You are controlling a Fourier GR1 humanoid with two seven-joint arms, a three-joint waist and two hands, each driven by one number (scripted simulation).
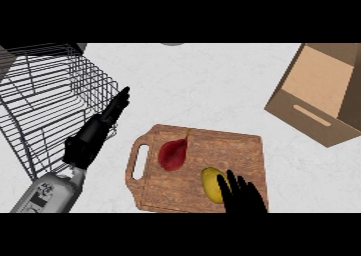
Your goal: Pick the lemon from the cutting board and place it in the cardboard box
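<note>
Now my right hand (244, 196), fingers straight, touches the lemon (212, 184) on the cutting board (227, 150); my left hand (102, 125) rests open by the wire rack (43, 100).

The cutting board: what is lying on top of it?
On the cutting board lie a red fruit and the lemon. The right hand covers the lemon's right side.

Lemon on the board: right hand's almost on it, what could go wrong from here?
1. The right hand covers the lemon's right side; it could roll away on the cutting board.
2. A red item lies close left; it may get nudged.
3. The cardboard box sits tilted, so the drop may clip its wall.
</note>
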